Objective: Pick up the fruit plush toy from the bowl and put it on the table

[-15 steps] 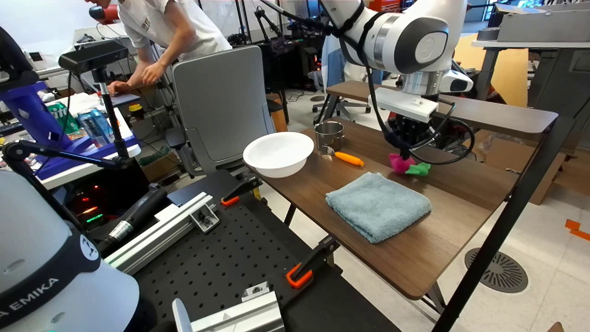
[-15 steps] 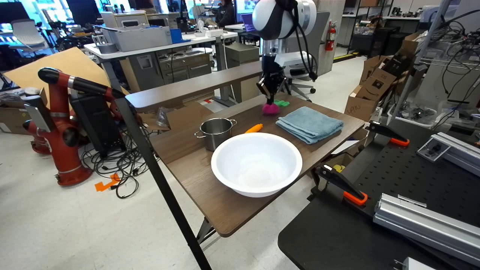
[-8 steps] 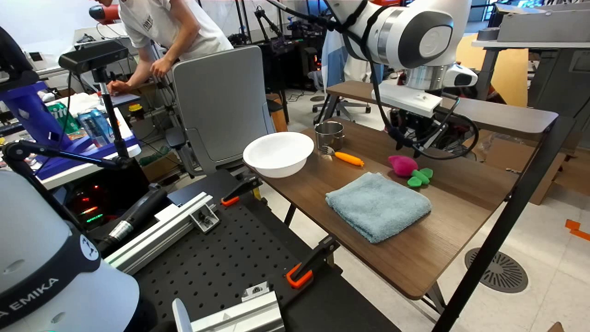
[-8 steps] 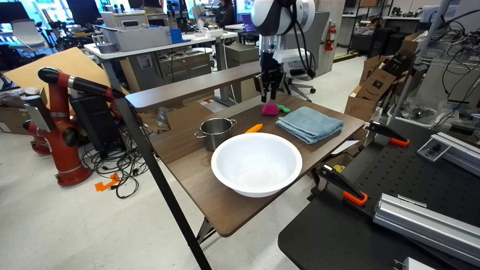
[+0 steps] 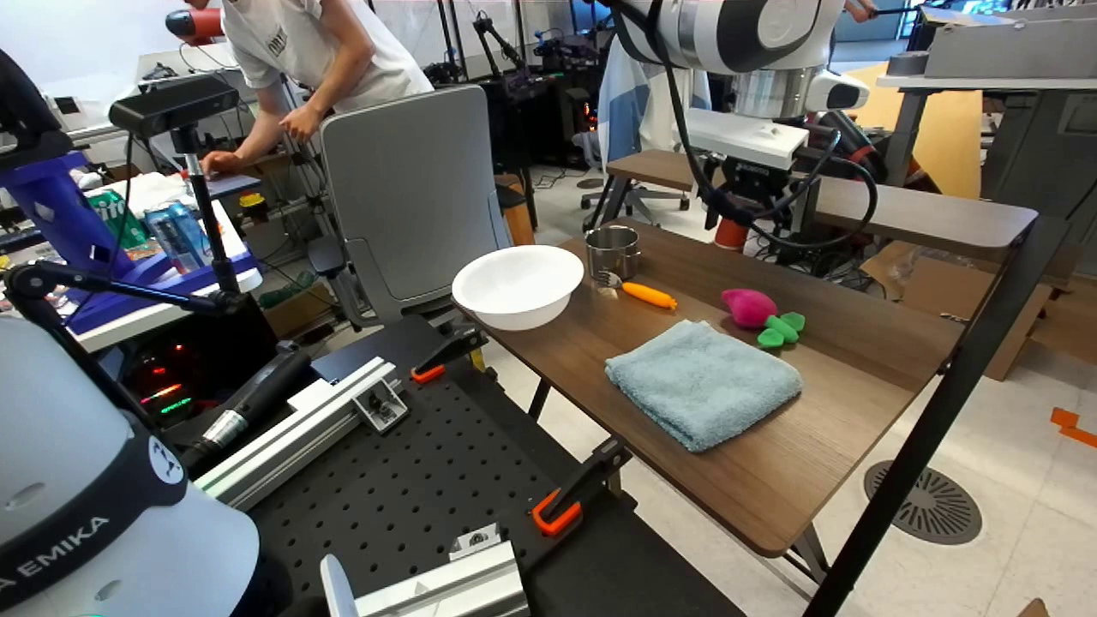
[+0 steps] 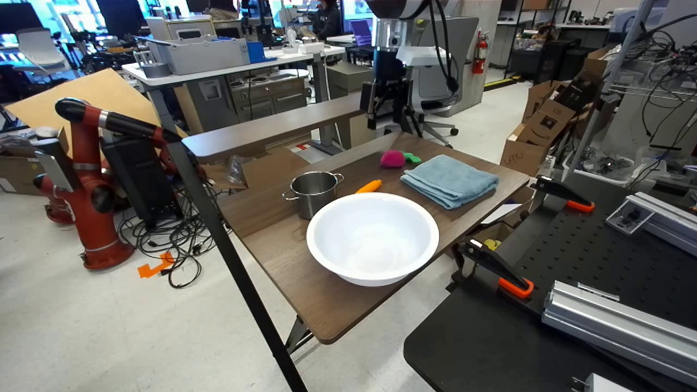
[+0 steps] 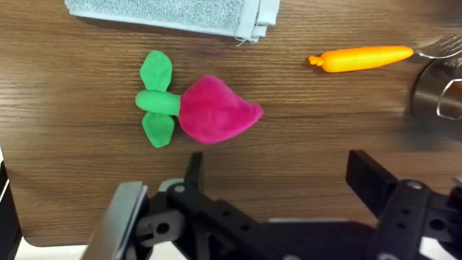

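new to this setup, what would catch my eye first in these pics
Probably the magenta-pink, green-leaved plush toy, lying on the brown wooden table near a folded light-blue cloth. Next, the round white bowl at one end of the table, then the black two-fingered gripper, hanging open above the table and holding nothing.

In the wrist view, the top edge cut off the cloth (image 7: 169, 13), and the right edge cut off the pot (image 7: 429, 108) and the tip of the fork (image 7: 364, 59). The pincer (image 7: 276, 169) looked blurry and ran off the bottom. In an exterior view, the bowl (image 6: 373, 242) hid the fork's metal end and a bit of the pot. In both exterior views, the top edge cut off the arm (image 5: 746, 43). In an exterior view, a person (image 5: 291, 43) had most of the head cut off.
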`<state>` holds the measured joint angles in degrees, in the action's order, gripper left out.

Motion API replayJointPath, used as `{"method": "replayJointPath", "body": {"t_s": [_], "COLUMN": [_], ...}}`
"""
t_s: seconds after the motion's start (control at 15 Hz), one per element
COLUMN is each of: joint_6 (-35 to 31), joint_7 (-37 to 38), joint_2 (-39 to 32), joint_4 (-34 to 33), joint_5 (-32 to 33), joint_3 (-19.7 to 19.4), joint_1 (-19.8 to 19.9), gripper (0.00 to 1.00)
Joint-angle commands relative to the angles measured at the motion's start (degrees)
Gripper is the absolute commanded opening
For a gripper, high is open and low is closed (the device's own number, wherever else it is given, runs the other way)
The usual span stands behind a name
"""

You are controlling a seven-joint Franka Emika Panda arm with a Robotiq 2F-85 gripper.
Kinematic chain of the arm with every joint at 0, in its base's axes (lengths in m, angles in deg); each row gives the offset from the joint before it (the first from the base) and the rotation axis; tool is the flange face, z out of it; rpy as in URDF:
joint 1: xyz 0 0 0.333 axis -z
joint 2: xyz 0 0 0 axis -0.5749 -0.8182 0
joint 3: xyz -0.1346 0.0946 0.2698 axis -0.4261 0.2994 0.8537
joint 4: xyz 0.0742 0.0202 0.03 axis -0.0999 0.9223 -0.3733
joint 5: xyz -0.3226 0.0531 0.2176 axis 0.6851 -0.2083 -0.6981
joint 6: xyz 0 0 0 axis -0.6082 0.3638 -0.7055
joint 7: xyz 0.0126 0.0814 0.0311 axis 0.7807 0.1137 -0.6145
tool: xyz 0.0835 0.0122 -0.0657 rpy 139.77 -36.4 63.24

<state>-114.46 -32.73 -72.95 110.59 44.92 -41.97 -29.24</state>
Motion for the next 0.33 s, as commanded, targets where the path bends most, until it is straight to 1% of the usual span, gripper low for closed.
{"method": "replayJointPath", "body": {"t_s": [0.0, 0.27], "joint_6": [0.1, 0.0], "joint_7": [-0.3, -0.6], "joint_2": [0.1, 0.1], "joint_4": [0.3, 0.6], "joint_5": [-0.2, -0.2], "joint_3": [-0.3, -0.3], "joint_1": [-0.1, 0.0], "gripper": [1.0, 1.0]}}
